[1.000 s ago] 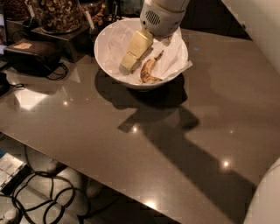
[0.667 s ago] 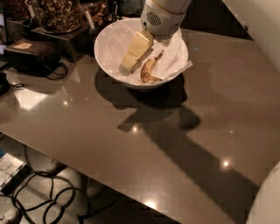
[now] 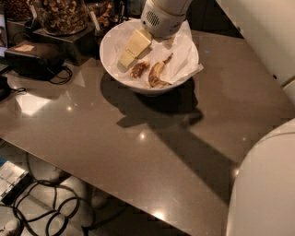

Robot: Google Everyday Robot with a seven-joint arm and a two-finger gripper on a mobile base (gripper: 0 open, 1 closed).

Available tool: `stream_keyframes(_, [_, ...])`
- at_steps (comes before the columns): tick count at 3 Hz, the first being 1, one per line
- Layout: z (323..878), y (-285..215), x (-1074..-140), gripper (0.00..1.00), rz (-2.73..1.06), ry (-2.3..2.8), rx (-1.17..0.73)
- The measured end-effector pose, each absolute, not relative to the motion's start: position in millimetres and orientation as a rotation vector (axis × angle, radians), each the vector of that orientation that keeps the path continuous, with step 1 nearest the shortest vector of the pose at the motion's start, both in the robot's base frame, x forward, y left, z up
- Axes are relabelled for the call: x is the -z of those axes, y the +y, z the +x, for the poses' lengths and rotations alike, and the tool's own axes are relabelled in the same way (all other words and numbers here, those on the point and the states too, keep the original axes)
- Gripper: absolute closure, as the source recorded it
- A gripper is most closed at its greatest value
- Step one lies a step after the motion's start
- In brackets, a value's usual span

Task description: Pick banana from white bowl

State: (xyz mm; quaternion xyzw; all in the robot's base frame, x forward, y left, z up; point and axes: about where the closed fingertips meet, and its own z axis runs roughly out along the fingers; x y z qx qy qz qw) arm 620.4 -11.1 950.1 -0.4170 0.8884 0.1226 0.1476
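Banana [image 3: 156, 73]: in the large round glossy white bowl [image 3: 109, 44], right of centre, on the crinkled white paper lining [image 3: 182, 55].

Broad grey-brown glossy table [image 3: 115, 138] fills most of the view, with ceiling lights reflected in it and the arm's shadow running across it. A curved white robot shell [image 3: 262, 184] sits at lower right and takes up more of the corner than a second ago.

White bowl stands at the far edge of the table, paper sticking out over the right rim.

The round white wrist housing [image 3: 163, 18] hangs over the back of the bowl. The cream-coloured gripper [image 3: 125, 59] reaches down-left into the left half. Its tip is now a little higher and further left than before. It is spread wide open. It holds nothing and is apart from the banana.

Banana has not shifted. Small, curved, yellow heavily blotched dark brown, with the thin stem pointing up-right towards the housing.

A stubby brown piece [image 3: 138, 69], covered by the gripper earlier, now shows between gripper tip and banana, just beside both.

Behind, at left: a glass jar of nuts [image 3: 60, 14] and a black case [image 3: 34, 57]. Black cables [image 3: 50, 203] lie on the floor below.
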Motion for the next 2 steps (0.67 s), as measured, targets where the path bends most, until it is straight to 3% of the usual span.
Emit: stream_keyframes(2, [645.0, -23.3, -937.5, 0.04, -1.081, 2.629, -0.376])
